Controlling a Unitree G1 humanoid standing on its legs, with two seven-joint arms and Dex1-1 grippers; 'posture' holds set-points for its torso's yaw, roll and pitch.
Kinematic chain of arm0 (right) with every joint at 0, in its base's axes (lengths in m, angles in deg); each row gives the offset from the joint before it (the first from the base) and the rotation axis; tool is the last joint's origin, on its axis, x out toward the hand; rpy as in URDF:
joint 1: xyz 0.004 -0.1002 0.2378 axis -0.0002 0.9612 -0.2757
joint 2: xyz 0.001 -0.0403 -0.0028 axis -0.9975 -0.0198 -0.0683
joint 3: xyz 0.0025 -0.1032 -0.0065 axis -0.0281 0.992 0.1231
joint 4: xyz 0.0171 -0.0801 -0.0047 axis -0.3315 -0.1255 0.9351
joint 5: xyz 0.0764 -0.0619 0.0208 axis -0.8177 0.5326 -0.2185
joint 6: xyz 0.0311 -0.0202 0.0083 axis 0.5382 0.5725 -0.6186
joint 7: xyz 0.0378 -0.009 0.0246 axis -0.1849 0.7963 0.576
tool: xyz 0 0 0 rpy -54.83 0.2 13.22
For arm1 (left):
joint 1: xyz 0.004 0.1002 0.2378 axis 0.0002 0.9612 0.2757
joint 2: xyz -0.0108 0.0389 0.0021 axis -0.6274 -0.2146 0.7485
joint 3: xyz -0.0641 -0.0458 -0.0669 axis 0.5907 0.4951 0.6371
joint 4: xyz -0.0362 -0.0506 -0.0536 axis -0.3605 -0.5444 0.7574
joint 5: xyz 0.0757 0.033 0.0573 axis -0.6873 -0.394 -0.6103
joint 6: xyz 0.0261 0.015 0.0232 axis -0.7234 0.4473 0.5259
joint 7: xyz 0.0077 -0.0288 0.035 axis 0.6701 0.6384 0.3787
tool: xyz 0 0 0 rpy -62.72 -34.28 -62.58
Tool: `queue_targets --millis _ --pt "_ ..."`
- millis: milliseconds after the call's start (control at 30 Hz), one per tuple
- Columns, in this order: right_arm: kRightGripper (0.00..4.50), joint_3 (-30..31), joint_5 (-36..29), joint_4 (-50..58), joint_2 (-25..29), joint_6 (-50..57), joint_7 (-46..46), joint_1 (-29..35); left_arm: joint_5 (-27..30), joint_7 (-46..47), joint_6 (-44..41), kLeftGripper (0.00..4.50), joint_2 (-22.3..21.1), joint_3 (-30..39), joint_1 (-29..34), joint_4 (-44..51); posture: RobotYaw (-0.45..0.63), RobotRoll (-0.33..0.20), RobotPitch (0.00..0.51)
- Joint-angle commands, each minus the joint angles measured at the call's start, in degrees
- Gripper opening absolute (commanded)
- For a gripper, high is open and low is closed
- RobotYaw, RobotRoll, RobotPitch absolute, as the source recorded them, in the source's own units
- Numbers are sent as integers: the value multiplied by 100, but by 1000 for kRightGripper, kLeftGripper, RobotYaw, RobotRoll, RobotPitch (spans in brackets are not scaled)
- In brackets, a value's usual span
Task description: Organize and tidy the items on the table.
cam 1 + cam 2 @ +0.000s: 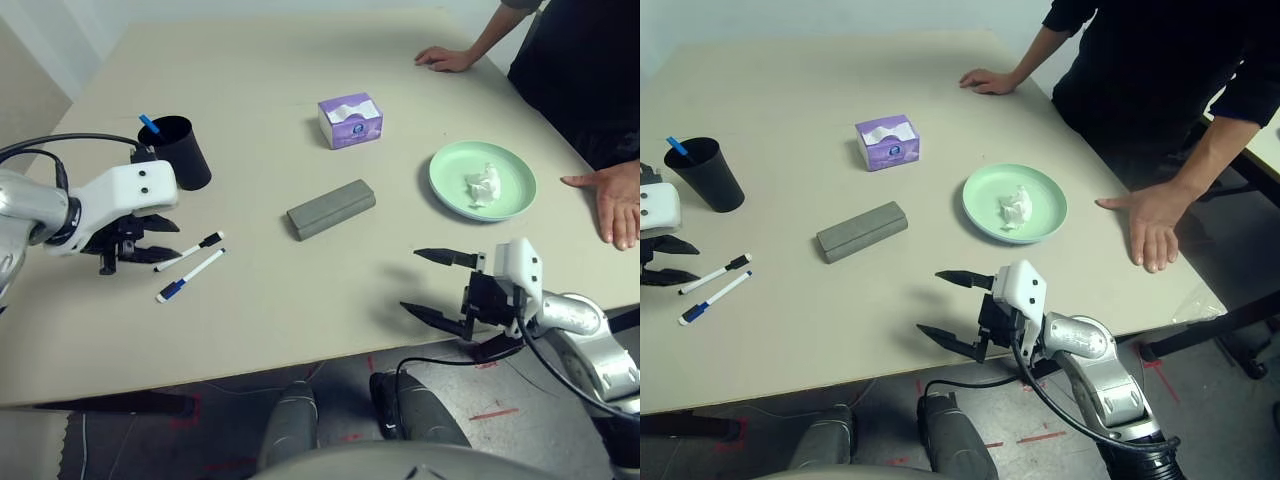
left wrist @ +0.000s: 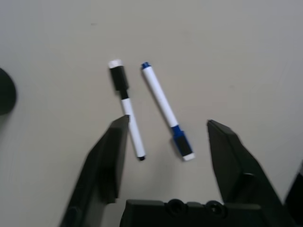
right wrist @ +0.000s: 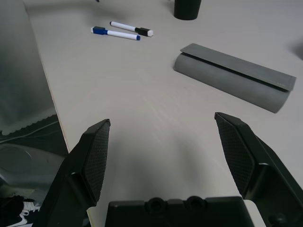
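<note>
Two white markers lie side by side on the beige table (image 1: 260,90), one with a black cap (image 1: 192,249) and one with a blue cap (image 1: 188,278). My left gripper (image 1: 172,240) hovers open just left of them; in the left wrist view both markers (image 2: 163,106) lie between and beyond its fingers (image 2: 111,156), untouched. A black cup (image 1: 182,152) with a blue-tipped stick (image 1: 148,124) in it stands behind that gripper. The grey glasses case (image 1: 330,208) lies mid-table, the purple tissue box (image 1: 350,120) behind it. A crumpled tissue (image 1: 483,186) rests on the green plate (image 1: 450,170). My right gripper (image 1: 411,280) is open over the front edge, holding nothing.
A person in black stands at the far right, one hand (image 1: 445,58) flat on the table's back corner and the other hand (image 1: 615,205) on its right edge beside the plate. The table's front edge runs just under my right gripper.
</note>
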Motion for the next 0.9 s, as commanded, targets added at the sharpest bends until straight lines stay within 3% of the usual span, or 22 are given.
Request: queue_targets --millis 33,333,900 --pt "4500 95 77 134 0 66 -68 2 -99 -115 -293 4388 -43 -314 -100 102 -90 0 152" --pt "4500 44 43 351 106 187 -185 76 -548 290 -451 4452 381 -855 -31 36 -103 0 153" --pt "4500 16 -66 570 250 437 -202 -51 -873 1037 -331 4452 966 -965 532 -187 -95 0 148"
